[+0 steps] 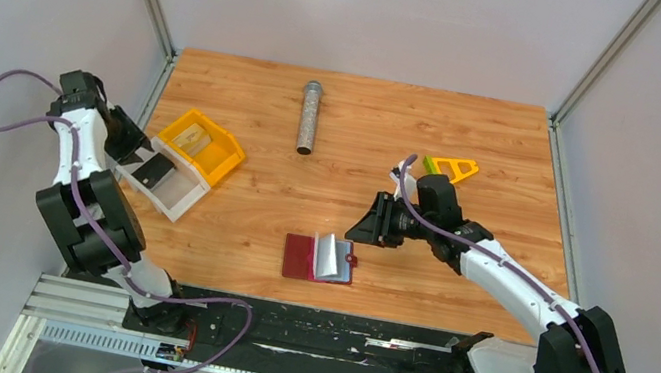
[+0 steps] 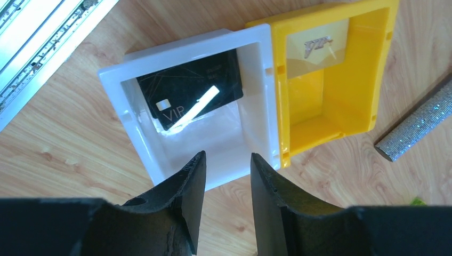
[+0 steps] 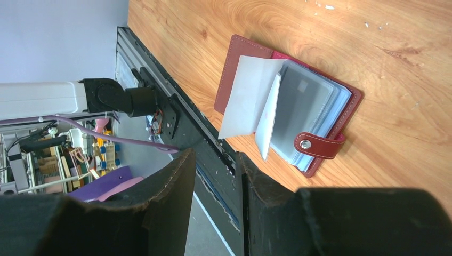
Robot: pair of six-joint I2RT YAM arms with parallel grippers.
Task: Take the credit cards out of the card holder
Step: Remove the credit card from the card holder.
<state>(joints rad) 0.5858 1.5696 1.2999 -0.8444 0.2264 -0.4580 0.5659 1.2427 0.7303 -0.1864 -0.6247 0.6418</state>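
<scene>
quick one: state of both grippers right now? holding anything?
Left gripper: open, jaws apart, holding nothing.
Right gripper: open, jaws apart, holding nothing.

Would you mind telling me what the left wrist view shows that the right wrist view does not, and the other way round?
Only the left wrist view: the dark card lying in the white tray, the gold card in the yellow tray beside it, and one end of a glittery cylinder. Only the right wrist view: the card holder lying open, its snap tab undone, pockets fanned up. Both: the wooden table, and an open gripper holding nothing, the left gripper in one, the right gripper in the other.
</scene>
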